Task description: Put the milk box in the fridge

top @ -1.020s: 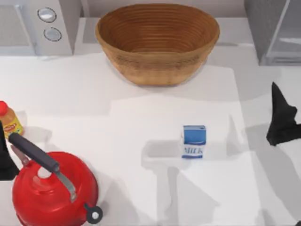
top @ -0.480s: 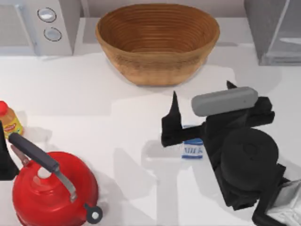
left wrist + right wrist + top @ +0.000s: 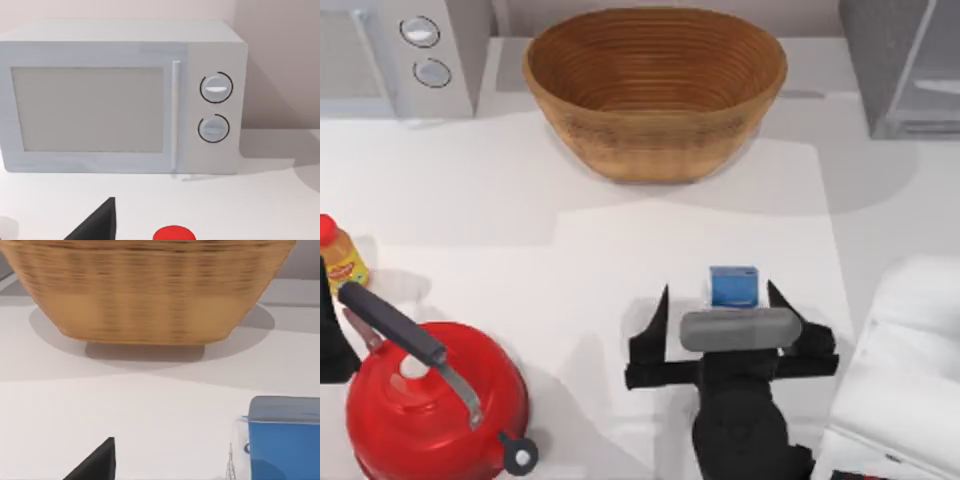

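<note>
The milk box [image 3: 734,286], a small carton with a blue top, stands upright on the white table right of centre. My right gripper [image 3: 719,294] is open and straddles it from the near side, its two dark fingers reaching past the carton on either side without touching it. The carton sits closer to the finger on the table's right. In the right wrist view the milk box [image 3: 284,440] is close ahead and one dark finger [image 3: 97,465] shows. The fridge [image 3: 898,62] stands at the back right corner. My left gripper [image 3: 328,320] is parked at the left edge, open.
A large wicker basket [image 3: 655,90] sits at the back centre, just beyond the carton. A light-grey microwave [image 3: 400,50] is at the back left. A red kettle [image 3: 430,400] and an orange-yellow bottle [image 3: 340,255] stand near the left edge.
My right arm has swung in from the right edge and come round to the carton's near side, so its open fingers now flank the milk box. The carton has not moved.
</note>
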You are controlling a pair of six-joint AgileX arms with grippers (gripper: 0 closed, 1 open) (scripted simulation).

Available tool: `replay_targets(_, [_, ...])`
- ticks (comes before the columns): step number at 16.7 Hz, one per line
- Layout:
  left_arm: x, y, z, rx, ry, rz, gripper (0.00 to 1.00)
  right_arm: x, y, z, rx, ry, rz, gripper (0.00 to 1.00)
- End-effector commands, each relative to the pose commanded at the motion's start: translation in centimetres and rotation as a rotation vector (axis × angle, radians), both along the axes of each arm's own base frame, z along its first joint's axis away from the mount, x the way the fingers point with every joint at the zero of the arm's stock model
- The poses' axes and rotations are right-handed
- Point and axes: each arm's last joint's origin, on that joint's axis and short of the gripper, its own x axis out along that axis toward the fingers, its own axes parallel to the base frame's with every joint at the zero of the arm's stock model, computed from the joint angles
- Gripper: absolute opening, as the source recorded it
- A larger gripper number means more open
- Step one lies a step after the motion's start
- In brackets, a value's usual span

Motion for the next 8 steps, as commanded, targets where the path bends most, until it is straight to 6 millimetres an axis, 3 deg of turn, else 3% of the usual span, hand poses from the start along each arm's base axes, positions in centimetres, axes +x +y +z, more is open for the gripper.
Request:
replay_targets(3, [0.0,0.0,0.0,0.000,0.000,0.000,1.00,-0.5,-0.7,-2.3,0.007,0.006,-0.045,1.00])
replay_targets(8, [0.0,0.0,0.0,0.000,0.000,0.000,1.00,-0.6,-0.9,-2.6,0.007,0.007,-0.053,1.00])
